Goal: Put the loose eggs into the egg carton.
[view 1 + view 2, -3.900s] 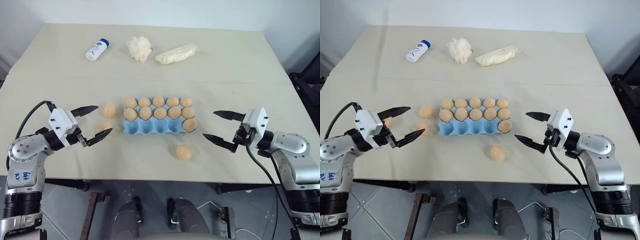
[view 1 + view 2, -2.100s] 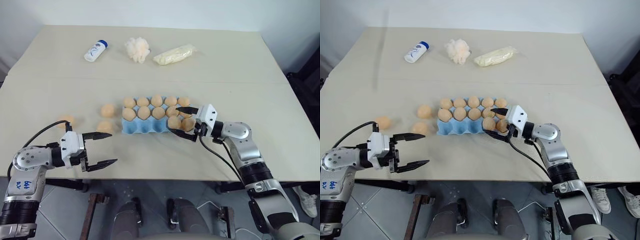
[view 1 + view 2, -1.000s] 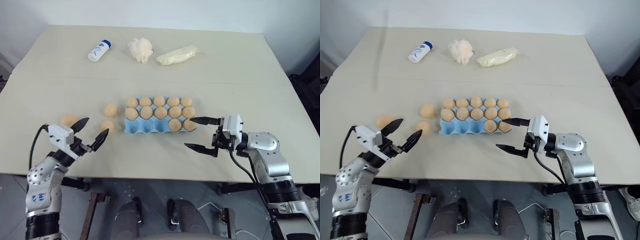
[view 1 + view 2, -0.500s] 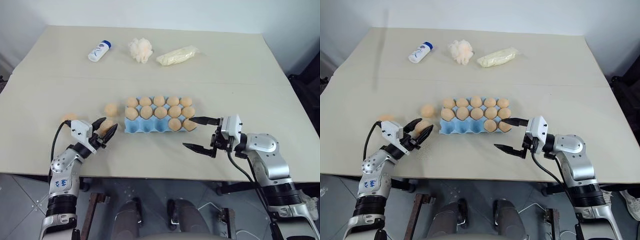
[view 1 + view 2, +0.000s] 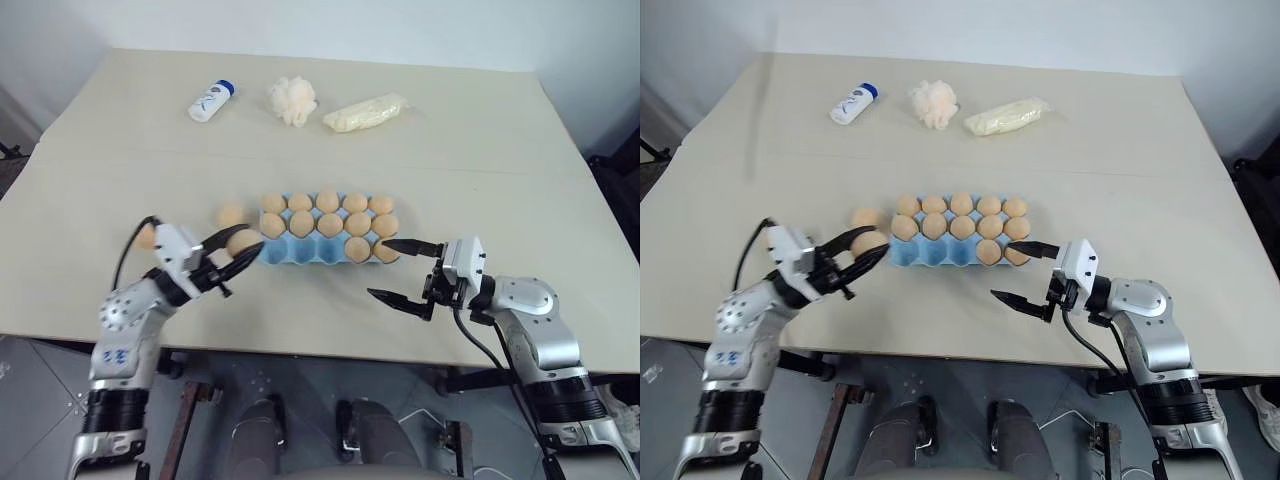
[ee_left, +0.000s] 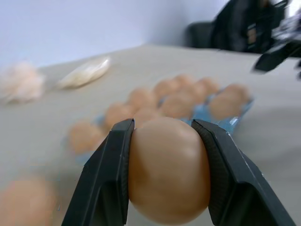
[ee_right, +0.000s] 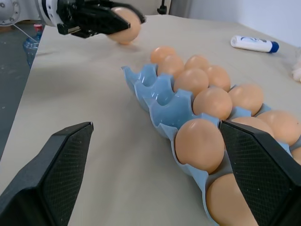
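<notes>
Fingers (image 6: 106, 183) of the left gripper (image 5: 243, 250) are clenched on one of the loose eggs (image 6: 168, 169), pinching it across its middle and holding it clear of the surface (image 5: 300, 310). That egg hangs just off the egg carton (image 5: 318, 262), at about 9 o'clock from its centre and close to the near left corner.

The carton is mostly full. Its far row and middle row each hold five eggs, and the near row holds two, in the cups toward 3 o'clock. Three empty cups (image 5: 300, 254) are left in the near row, on the 9 o'clock side.

Two more eggs lie on the surface. The nearer loose egg (image 5: 231, 214) sits just beside the carton at about 10 o'clock. The farther loose egg (image 5: 147, 237) is well out toward 9 o'clock, partly hidden behind the left arm.

Counting the gripped egg, three eggs remain for three cups, so the job looks roughly four-fifths done.

The right gripper (image 5: 379, 268) waits near the carton's 4 o'clock corner with its fingers spread wide and nothing between them.

The step in hand appears to be carrying the gripped egg over an empty cup and lowering it in. Both eggs on the surface lie on the left arm's side, so they would likely follow.
</notes>
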Tool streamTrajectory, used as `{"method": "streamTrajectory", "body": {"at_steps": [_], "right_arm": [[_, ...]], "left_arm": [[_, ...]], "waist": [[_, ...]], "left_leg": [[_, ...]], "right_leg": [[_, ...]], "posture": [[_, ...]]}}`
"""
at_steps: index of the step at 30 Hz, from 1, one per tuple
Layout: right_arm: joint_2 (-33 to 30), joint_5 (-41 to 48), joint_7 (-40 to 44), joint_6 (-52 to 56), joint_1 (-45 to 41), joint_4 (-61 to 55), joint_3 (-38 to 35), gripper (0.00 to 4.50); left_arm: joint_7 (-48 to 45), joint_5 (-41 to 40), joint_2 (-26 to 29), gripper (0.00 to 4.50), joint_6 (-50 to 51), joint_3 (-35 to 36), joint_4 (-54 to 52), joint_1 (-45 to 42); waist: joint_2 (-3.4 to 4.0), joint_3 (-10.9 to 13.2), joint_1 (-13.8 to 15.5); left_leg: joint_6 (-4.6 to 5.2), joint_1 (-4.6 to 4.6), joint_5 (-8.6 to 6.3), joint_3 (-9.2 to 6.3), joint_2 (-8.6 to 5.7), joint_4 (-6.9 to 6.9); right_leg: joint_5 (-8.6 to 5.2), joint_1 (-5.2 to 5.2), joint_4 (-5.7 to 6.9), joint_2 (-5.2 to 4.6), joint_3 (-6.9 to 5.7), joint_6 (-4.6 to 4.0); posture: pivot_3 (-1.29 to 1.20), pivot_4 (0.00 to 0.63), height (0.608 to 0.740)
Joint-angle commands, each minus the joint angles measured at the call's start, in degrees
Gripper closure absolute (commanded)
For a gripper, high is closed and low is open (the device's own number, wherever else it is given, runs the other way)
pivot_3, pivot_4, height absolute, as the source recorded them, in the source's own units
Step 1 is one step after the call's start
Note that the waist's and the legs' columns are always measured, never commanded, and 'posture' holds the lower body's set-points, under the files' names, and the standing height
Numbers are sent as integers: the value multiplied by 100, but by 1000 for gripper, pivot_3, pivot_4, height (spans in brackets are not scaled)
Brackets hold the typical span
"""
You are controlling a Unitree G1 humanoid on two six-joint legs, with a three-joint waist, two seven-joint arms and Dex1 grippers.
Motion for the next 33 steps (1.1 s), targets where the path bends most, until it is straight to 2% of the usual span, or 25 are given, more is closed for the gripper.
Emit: {"method": "streamTrajectory", "body": {"at_steps": [1,6,12,15,21,25,29,33], "right_arm": [[-226,52,-180,19,234,-364,-400,0],[-379,99,-451,69,797,-731,-822,0],[-307,88,-733,36,1192,-1039,-972,0],[-255,66,-831,-19,1277,-1065,-941,0],[-197,35,-881,-93,1271,-987,-887,0],[-184,39,-845,-127,1227,-889,-874,0],[-195,91,-741,-138,1136,-811,-817,0],[-159,114,-567,-122,905,-694,-651,0]], "left_arm": [[-107,240,-399,2734,-16,-541,421,-536],[-208,585,-938,2734,-284,-968,1291,-1270],[-370,649,-941,2734,-404,-945,1658,-1485],[-518,513,-904,1970,-454,-841,1578,-1437],[-481,635,-817,87,-494,-743,1691,-1406],[-360,611,-721,40,-617,-553,1546,-1314],[-569,321,-254,40,-578,-175,1005,-926],[-745,-79,551,40,-71,481,554,-170]], "waist": [[-1,0,14],[0,0,-38],[0,0,-62],[-1,0,-38],[-1,0,-35],[0,0,-41],[0,0,-79],[1,0,-103]], "left_leg": [[4,-2,-1,1,-1,1],[31,-5,12,2,1,9],[26,0,14,-3,5,15],[23,-1,13,-5,4,20],[21,-1,7,-5,-1,20],[23,-2,7,-6,-1,20],[26,0,12,-3,7,17],[19,3,11,-1,12,13]], "right_leg": [[2,0,-2,1,1,4],[1,-2,-2,14,1,8],[0,-2,7,24,3,9],[1,0,8,21,1,9],[4,3,6,14,2,14],[4,3,5,14,2,14],[2,0,7,21,5,12],[-2,-3,11,23,6,3]], "posture": [[0,150,740],[0,150,740],[0,150,740],[0,150,740],[0,150,740],[0,150,740],[0,150,740],[0,150,740]]}}
